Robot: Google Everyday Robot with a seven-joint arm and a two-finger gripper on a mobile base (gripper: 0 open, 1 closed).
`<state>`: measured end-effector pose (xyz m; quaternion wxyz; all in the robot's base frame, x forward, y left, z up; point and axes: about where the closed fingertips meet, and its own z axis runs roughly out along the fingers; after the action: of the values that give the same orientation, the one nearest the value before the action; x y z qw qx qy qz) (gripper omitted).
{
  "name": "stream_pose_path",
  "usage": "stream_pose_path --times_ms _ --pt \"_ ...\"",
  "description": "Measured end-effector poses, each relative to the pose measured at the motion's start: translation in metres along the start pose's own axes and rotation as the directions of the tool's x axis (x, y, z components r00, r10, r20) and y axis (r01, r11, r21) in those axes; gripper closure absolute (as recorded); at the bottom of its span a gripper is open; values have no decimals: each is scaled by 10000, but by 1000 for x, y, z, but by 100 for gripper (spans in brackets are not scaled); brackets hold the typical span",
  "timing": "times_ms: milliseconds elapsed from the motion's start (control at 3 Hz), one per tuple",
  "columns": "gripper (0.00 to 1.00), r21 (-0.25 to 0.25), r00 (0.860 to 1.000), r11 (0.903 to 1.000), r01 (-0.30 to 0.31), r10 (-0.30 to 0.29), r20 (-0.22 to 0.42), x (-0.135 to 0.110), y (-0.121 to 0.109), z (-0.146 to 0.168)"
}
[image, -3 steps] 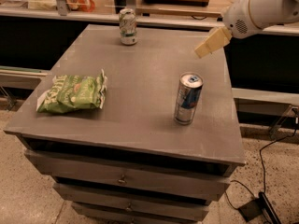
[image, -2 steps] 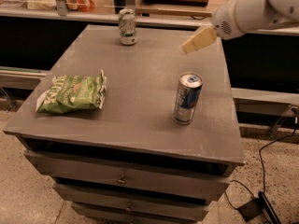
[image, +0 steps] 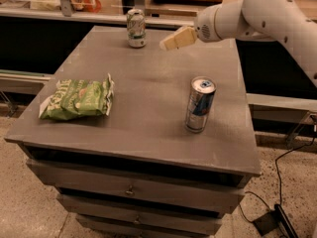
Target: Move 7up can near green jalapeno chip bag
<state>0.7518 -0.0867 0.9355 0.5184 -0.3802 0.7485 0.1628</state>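
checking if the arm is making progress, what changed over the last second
The gripper moved left above the far side of the table, closing in on the 7up can; it now hovers just right of the can, not touching it. Nothing was taken hold of or let go. The 7up can, the green jalapeno chip bag and the taller blue-and-silver can stayed put.

End effector (image: pixel 172 40) hovers beside 7up can (image: pixel 136 28); bare tabletop (image: pixel 148 100) reaches chip bag (image: pixel 77 99).
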Motion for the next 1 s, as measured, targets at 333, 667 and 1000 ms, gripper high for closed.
stream_pose_path --times_ms 333,667,1000 --pt "0 -171 9971 9997 185 -172 741 -10 0 42" --pt "0 -208 9925 9995 232 -205 1203 -12 -2 65" --pt "0 -357 9925 9994 -11 55 1221 -11 -3 87"
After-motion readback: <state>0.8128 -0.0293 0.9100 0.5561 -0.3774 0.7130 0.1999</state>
